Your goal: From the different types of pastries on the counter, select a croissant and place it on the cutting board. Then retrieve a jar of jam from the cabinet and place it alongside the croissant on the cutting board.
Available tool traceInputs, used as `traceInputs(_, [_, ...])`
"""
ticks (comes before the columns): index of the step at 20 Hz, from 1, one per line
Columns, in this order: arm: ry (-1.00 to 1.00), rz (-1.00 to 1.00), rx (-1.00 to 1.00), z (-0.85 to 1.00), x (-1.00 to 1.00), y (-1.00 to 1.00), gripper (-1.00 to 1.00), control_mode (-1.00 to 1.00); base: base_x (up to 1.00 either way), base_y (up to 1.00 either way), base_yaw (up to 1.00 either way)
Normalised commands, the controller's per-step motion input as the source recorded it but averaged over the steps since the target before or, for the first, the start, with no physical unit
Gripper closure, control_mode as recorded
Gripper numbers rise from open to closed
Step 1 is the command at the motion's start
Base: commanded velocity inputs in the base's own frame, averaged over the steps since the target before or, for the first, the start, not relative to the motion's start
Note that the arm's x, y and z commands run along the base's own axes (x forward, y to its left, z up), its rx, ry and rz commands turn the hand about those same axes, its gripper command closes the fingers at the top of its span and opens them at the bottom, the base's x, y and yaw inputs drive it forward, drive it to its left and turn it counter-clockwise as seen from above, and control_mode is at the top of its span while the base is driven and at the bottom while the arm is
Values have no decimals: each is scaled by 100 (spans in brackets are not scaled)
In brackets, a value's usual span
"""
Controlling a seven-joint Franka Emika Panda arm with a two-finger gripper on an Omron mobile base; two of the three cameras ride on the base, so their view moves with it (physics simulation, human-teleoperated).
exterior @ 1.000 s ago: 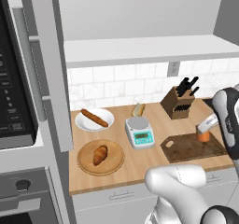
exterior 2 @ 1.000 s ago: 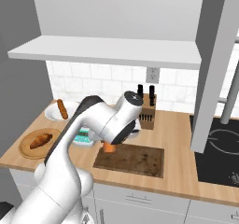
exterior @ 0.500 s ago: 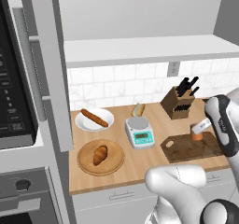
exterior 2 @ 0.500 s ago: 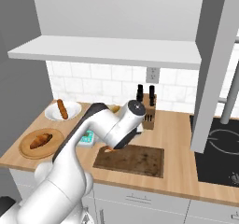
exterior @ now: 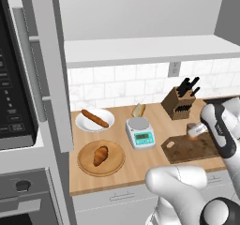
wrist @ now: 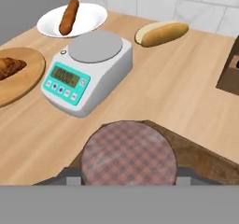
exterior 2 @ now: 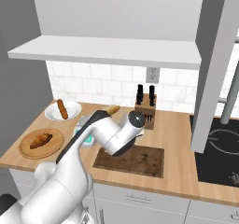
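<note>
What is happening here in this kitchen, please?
A white robot arm is holding the jar of jam in its pincer, over the handle end of the dark cutting board. The pincer is shut on the jar. The croissant lies on the round wooden plate, not on the board, so that step is not done. A kitchen scale stands between them.

No legible text; kitchen scale (wrist: 86, 71) display digits too blurred
</note>
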Motion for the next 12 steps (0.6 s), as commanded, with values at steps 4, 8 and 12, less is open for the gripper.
traceInputs(4, [-8, 0, 0, -32, 18, 0, 100, -100, 0, 0, 0])
traceInputs(8, [0, 0, 0, -28, 2, -14, 100, -100, 0, 0, 0])
traceInputs(12, [0, 0, 0, -20, 0, -18, 100, -100, 0, 0, 0])
